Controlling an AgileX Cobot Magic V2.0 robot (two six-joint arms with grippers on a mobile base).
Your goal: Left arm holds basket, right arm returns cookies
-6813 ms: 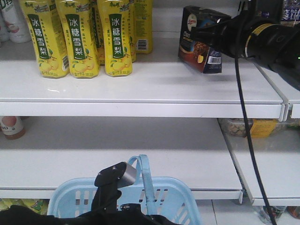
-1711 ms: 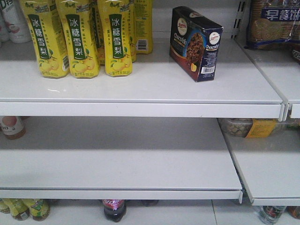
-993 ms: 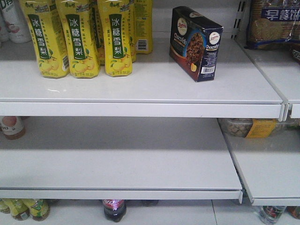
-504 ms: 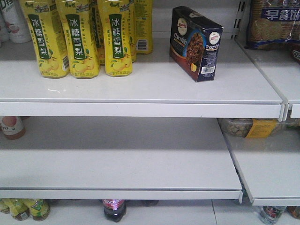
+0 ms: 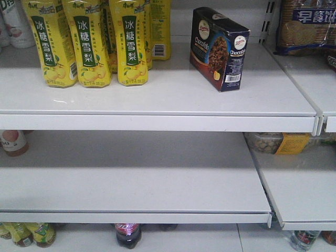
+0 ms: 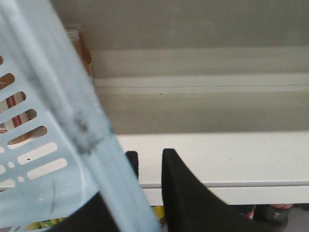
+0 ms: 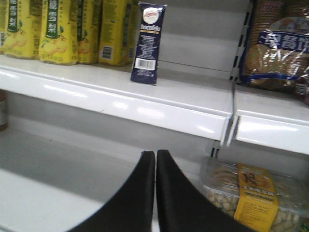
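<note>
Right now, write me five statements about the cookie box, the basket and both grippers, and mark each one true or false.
1. The dark navy cardboard cookie box stands upright on the white top shelf. True.
2. The right gripper is clamped on the cookie box. False: its fingers are pressed together on nothing, below the shelf and away from the box.
3. The cookie box stands to the right of the yellow bottles. True.
4. The light blue slotted plastic basket rests on the top shelf. False: its handle sits between the left gripper fingers, by the lower shelves.
5. The blue bag of round crackers lies in the basket. False: it sits on the neighbouring shelf.
</note>
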